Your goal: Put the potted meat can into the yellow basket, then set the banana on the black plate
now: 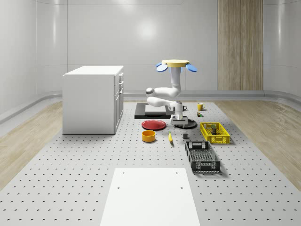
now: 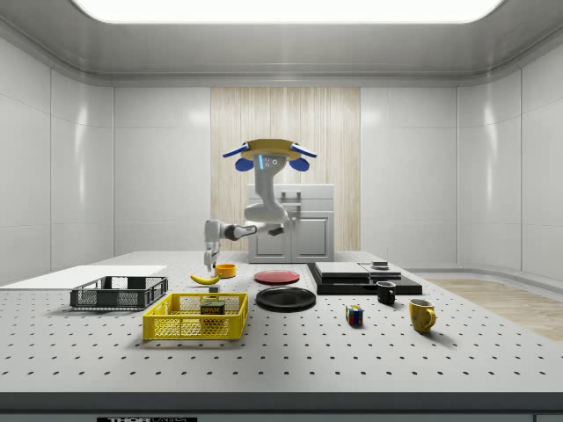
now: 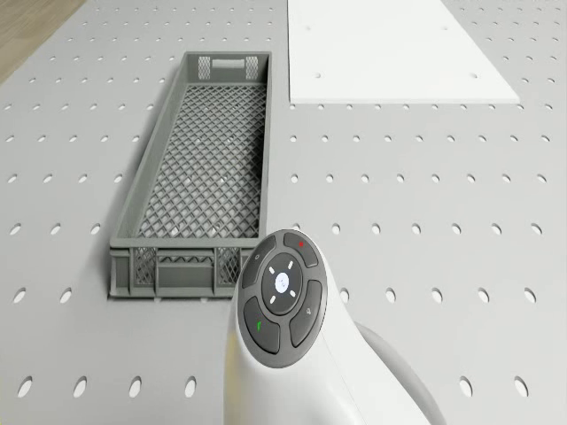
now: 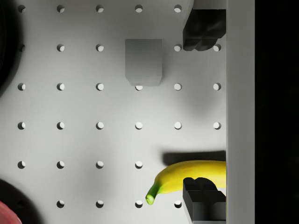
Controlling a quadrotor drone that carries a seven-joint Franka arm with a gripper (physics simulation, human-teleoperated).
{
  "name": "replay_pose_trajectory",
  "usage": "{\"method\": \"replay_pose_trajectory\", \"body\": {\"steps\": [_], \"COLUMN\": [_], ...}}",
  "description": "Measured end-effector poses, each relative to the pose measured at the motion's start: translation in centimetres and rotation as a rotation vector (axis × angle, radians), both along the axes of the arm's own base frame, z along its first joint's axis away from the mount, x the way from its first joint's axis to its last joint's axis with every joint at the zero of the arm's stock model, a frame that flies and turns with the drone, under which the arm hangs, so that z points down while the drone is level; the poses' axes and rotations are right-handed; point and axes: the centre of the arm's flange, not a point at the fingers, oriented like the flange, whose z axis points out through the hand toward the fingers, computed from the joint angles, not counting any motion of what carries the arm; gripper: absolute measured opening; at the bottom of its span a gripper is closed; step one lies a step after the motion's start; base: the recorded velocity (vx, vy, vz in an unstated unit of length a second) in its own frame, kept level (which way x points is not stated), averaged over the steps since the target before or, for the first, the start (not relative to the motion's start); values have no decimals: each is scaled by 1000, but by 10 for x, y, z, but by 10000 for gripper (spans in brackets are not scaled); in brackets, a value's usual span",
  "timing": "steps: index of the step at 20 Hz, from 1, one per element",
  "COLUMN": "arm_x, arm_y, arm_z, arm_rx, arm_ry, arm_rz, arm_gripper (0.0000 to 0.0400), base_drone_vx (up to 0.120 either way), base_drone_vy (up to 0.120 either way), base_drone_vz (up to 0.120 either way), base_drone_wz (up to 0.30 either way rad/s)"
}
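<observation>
Drone (image 1: 176,63) with blue rotors and a yellow top plate: hovering above the grey perforated tabletop (image 1: 70,179), over the far side of the round black plate (image 1: 188,125), white jointed arm (image 2: 255,215) bent down and forward. Hand (image 2: 209,261): spread wide, holding nothing, pointing straight down just above the yellow banana (image 2: 206,279), not visibly touching it. In the wrist view, two dark fingers (image 4: 203,30) set far apart, one of them over the banana's middle, green stem end poking out beside it, small grey block (image 4: 144,62) on the tabletop nearby. Banana lying flat on the bare tabletop between the small orange bowl (image 1: 148,136) and the yellow mesh basket (image 1: 215,132), apart from the black plate. Potted meat can (image 2: 212,309): inside the yellow mesh basket. Long grey mesh crate (image 3: 213,168) just beside the yellow one, nearer the flat white sheet (image 3: 390,44). Red round plate (image 1: 154,125) beside the black one. White drawer cabinet (image 1: 94,99) well apart, on the whole-scene view's left
</observation>
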Motion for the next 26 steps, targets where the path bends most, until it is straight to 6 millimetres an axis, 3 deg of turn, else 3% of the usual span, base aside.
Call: {"method": "replay_pose_trajectory", "body": {"steps": [6,12,21,26], "arm_x": [0,0,0,0], "arm_y": [0,0,0,0], "arm_z": [0,0,0,0], "arm_rx": [0,0,0,0], "arm_ry": [0,0,0,0], "arm_rz": [0,0,0,0], "arm_gripper": [400,400,400,400], "base_drone_vx": [113,0,0,64], "base_drone_vy": [-120,-113,-13,-56], "base_drone_vz": [0,-33,-120,-8], "base_drone_wz": [0,0,0,0]}}
